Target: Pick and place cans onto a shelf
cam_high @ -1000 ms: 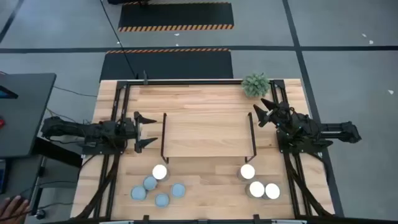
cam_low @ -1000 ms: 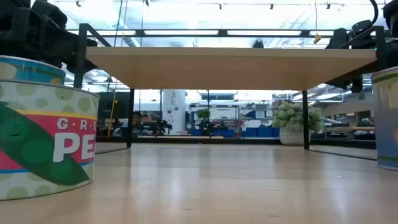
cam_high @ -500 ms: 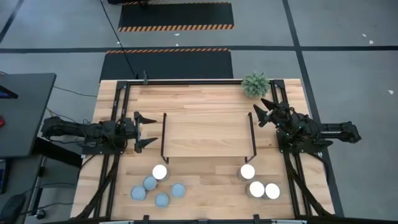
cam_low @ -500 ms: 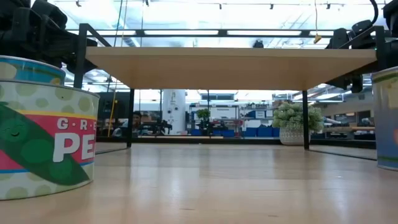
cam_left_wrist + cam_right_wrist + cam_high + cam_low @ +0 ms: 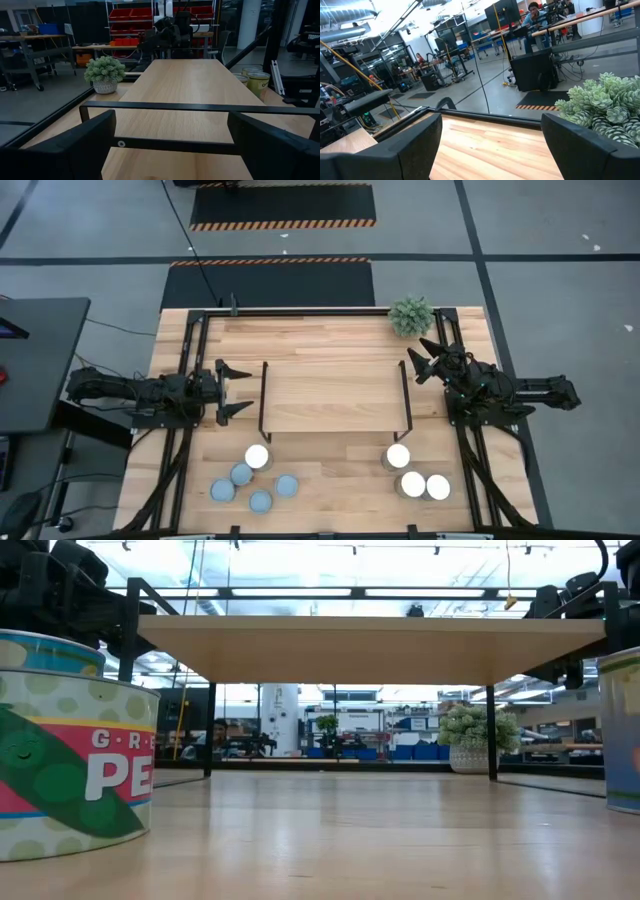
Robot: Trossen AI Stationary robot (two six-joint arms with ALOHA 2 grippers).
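The shelf point(image 5: 334, 393) is a light-wood board with black rod frames at both ends, standing mid-table. Nothing stands on it. Four cans with white tops stand near the front: one point(image 5: 257, 457) at the left, three point(image 5: 413, 476) at the right. Several smaller blue-grey cans point(image 5: 252, 488) cluster at the front left. My left gripper point(image 5: 237, 390) is open, left of the shelf's left frame. My right gripper point(image 5: 420, 358) is open, at the shelf's far right corner. In the low view a can point(image 5: 70, 745) stands close at the left.
A small potted plant point(image 5: 411, 316) stands at the far right of the table, close to my right gripper; it also shows in the right wrist view point(image 5: 605, 107). A black frame point(image 5: 300, 311) runs around the table edges. People show in the room behind.
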